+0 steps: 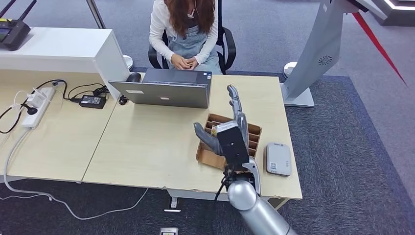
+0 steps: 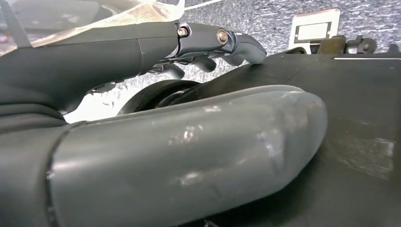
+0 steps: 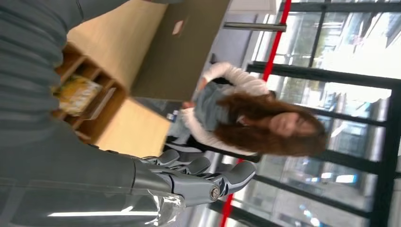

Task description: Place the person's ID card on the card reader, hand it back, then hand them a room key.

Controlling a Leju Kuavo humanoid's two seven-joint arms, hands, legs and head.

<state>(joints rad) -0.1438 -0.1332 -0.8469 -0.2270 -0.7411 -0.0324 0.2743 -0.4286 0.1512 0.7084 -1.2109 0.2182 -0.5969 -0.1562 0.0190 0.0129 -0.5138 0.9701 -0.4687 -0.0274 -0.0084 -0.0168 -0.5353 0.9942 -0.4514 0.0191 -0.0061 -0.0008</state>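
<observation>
**Head view: right hand raised empty over the card box**

You see the right hand (image 1: 229, 133) held above the bench (image 1: 147, 147), fingers straight and apart, thumb out, holding nothing. Beneath it sits the cardboard card box (image 1: 253, 133) with its dividers; the right wrist view shows a yellowish card (image 3: 78, 93) in one slot. The grey card reader (image 1: 278, 158) lies just beside the box, nothing on it. The person (image 1: 185, 29) sits behind the laptop (image 1: 166, 88), hands clasped. Your left hand (image 2: 189, 156) hangs low; it is open.
</observation>
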